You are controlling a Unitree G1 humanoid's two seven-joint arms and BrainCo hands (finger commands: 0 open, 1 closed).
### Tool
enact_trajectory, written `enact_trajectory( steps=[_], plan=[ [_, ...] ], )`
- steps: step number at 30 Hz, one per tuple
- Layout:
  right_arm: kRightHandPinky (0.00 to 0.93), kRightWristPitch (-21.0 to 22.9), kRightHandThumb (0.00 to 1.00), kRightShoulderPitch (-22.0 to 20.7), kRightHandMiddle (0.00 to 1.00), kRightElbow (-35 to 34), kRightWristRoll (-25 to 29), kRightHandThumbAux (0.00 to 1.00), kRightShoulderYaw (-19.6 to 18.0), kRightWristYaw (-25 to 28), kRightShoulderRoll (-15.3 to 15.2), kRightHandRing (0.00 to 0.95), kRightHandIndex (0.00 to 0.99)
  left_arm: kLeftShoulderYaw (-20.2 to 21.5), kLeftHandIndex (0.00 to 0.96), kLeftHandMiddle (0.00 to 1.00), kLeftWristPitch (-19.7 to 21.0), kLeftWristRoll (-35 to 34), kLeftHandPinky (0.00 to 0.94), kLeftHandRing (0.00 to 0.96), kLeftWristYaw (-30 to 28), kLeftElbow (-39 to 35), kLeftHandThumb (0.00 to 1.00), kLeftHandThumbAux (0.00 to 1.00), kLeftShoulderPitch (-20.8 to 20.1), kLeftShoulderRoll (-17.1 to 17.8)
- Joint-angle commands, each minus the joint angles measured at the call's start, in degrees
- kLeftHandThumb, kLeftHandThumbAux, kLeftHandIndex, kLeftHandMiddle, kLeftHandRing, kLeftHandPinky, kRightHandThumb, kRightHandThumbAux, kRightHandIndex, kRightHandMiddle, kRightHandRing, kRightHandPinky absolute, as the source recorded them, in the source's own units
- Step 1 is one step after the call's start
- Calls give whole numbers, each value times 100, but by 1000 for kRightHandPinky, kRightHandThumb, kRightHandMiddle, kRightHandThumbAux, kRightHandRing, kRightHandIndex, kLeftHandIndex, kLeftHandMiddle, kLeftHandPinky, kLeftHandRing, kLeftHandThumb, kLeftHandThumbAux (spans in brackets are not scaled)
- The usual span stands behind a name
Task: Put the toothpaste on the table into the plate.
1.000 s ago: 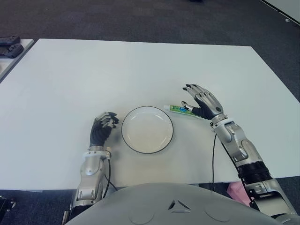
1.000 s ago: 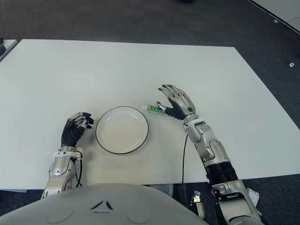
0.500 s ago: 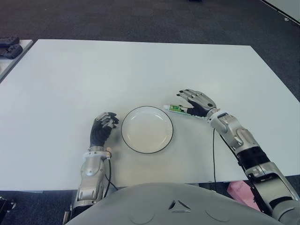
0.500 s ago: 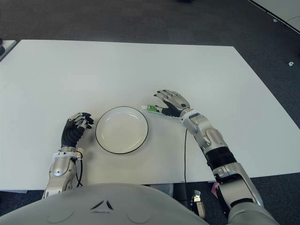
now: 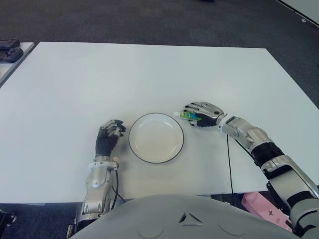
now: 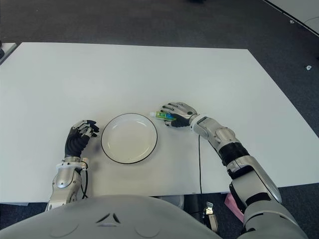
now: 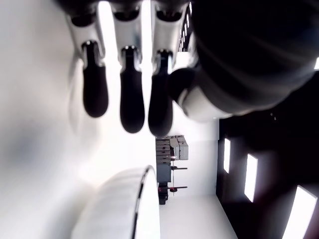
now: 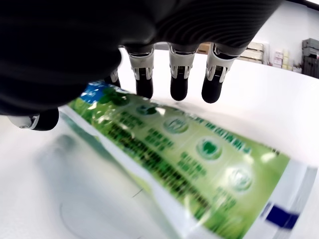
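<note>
White table (image 5: 149,69), dark carpet beyond; right hand (image 5: 202,112) open over toothpaste (image 5: 188,115) beside plate (image 5: 156,137).

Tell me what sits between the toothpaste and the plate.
Nothing: only a narrow strip of bare white table separates toothpaste from plate, seen in both eye views.

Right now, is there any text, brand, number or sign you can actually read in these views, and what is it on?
Toothpaste: rows of dark print and round tooth icons on the green tube, under the right hand; too blurred to read, no brand legible.
Plate: no markings.
Table: no markings.
Left hand, left of the plate: no label visible.
Nothing can be quoted.
</note>
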Motion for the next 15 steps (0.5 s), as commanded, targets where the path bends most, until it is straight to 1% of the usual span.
enact_trajectory(
  steps=[1, 10, 15],
  plan=[
    [0, -90, 548, -112, 0, 446, -328, 134, 387, -46, -53, 0, 0, -14, 431, 543, 107, 39, 517, 527, 74, 70, 704, 722, 92, -39],
    [0, -265, 547, -339, 0, 840, -524, 143, 850, -278, -120, 0, 0, -17, 431, 528, 133, 90, 513, 519, 153, 12, 704, 721, 144, -64],
    [0, -331, 541, -335, 0, 918, -553, 152, 1044, -386, -195, 0, 0, -18, 431, 528, 122, 110, 517, 520, 177, -13, 704, 721, 174, -75]
  ],
)
